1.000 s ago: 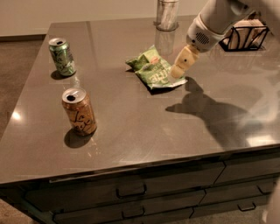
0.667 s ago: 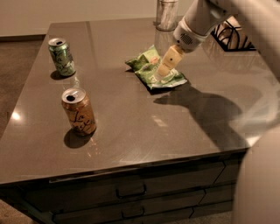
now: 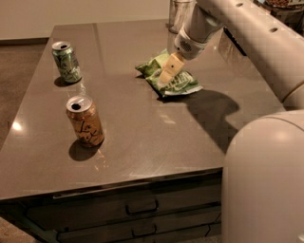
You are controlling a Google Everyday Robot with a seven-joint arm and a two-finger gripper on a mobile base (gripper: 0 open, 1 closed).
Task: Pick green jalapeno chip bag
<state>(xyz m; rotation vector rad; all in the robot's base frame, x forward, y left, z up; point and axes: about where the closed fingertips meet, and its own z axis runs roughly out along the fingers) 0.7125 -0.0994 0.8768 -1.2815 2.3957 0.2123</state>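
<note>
The green jalapeno chip bag [image 3: 183, 84] lies crinkled on the grey-brown table top [image 3: 142, 137], right of centre and toward the back. My gripper [image 3: 169, 72] hangs from the white arm that reaches in from the upper right. It points down and left, its tan tip directly over the bag's middle, still clear above the foil. The gripper covers part of the bag.
A green soda can [image 3: 66, 61] stands at the back left and an orange-brown can [image 3: 86, 121] at the front left. A metal cylinder [image 3: 178, 12] stands at the back edge. The arm's large white body [image 3: 266, 180] fills the lower right. Drawers [image 3: 140, 209] sit below the table front.
The arm has swung left and closer to the camera. The gripper moved from the bag's right end to over its middle. The bag and cans have not moved.
</note>
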